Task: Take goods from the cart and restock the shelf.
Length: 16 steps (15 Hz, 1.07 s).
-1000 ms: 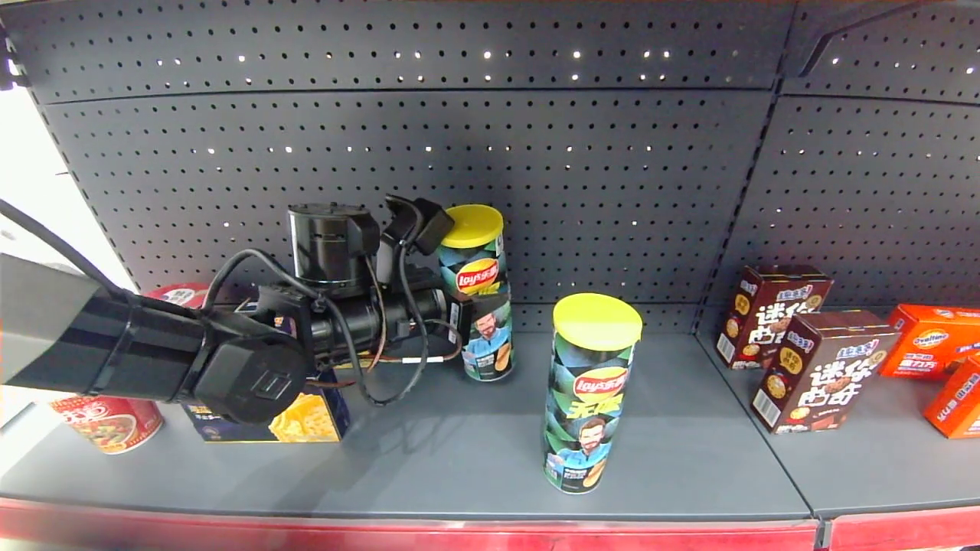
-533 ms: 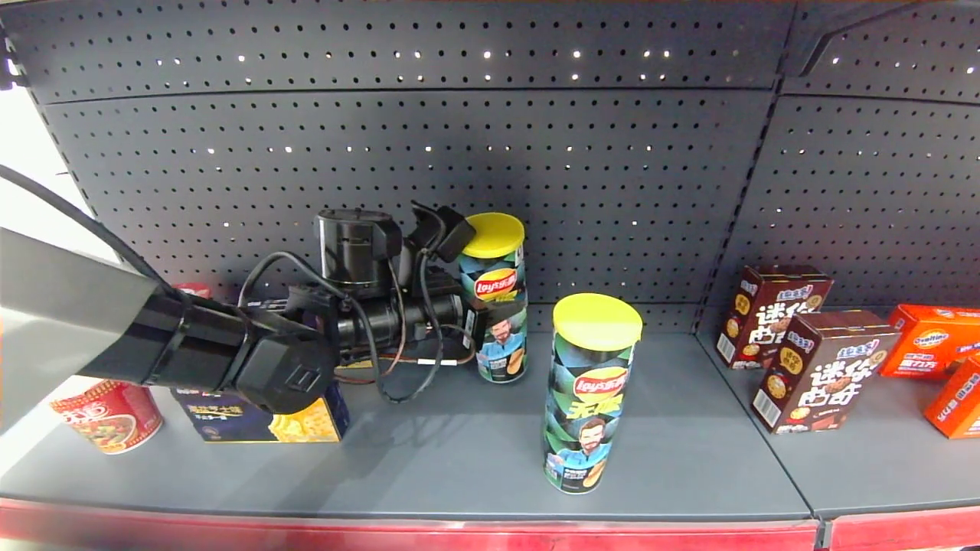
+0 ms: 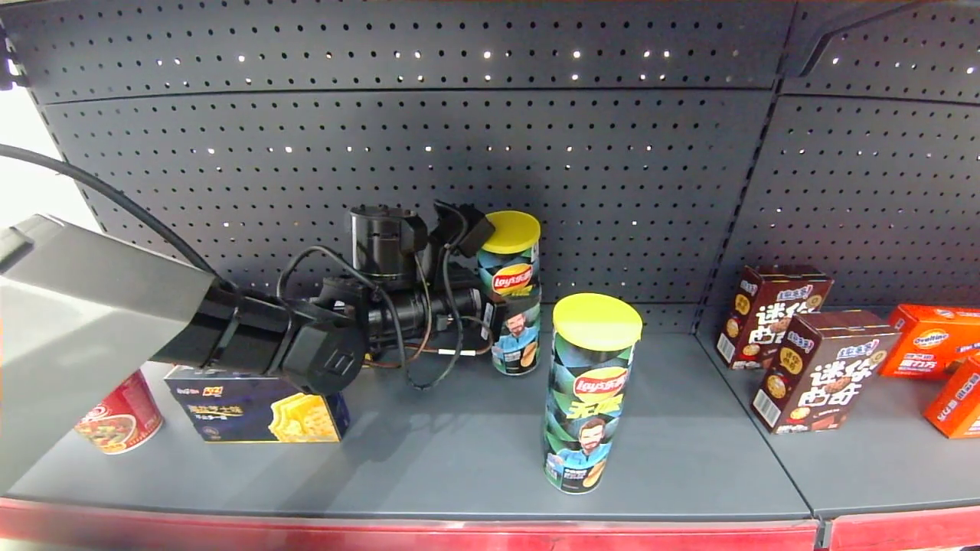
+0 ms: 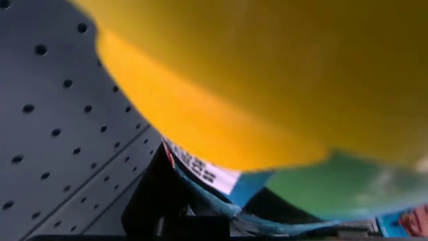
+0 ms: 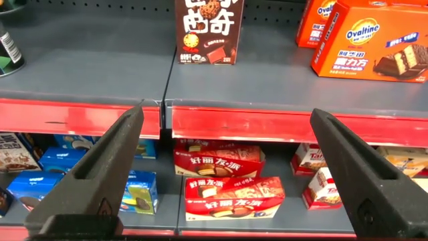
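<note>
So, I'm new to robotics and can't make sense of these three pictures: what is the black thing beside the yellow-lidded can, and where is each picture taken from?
This is a two-armed robot restocking a shop shelf. The wide picture comes from a camera on its head; the other two from cameras on its wrists. The black thing is its left arm: the left gripper is shut around the rear chip can, near the back panel. The left wrist view sees that can's yellow lid from very close. The right gripper is open and empty, facing the shelf's red edge. Also on the shelf: a front chip can, brown boxes, orange boxes, a blue box and a red cup.
</note>
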{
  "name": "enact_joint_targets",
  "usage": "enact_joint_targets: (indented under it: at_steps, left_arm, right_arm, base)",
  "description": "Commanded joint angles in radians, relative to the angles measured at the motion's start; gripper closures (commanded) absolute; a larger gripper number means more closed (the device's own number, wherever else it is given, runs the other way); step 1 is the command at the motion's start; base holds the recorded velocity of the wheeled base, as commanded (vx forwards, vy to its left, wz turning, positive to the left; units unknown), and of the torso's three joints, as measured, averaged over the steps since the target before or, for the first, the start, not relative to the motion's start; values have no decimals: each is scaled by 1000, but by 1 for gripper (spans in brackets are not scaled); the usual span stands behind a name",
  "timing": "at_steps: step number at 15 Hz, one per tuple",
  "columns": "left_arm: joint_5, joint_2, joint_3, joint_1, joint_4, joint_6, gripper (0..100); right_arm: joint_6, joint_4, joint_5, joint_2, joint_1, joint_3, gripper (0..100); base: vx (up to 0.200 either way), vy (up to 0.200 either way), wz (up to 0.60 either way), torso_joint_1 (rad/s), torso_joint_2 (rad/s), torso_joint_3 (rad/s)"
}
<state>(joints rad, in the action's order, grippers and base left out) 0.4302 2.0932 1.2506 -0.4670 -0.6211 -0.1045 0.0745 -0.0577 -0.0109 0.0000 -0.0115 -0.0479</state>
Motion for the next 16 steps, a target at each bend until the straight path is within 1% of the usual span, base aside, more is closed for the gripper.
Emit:
enact_joint_targets:
  at_steps: [1, 5, 16]
  left_arm:
    - [1, 28, 27, -4, 0, 0, 100]
    - [1, 53, 32, -12, 0, 0, 100]
    - [2, 85, 59, -12, 1, 0, 100]
  right_arm:
    - [4, -1, 2, 0, -1, 0, 0]
    - [11, 1, 3, 0, -1, 0, 0]
    - [13, -1, 3, 0, 1, 0, 0]
  base:
    - [0, 0, 0, 0, 0, 0]
    - [0, 0, 0, 0, 0, 0]
    - [0, 0, 0, 0, 0, 0]
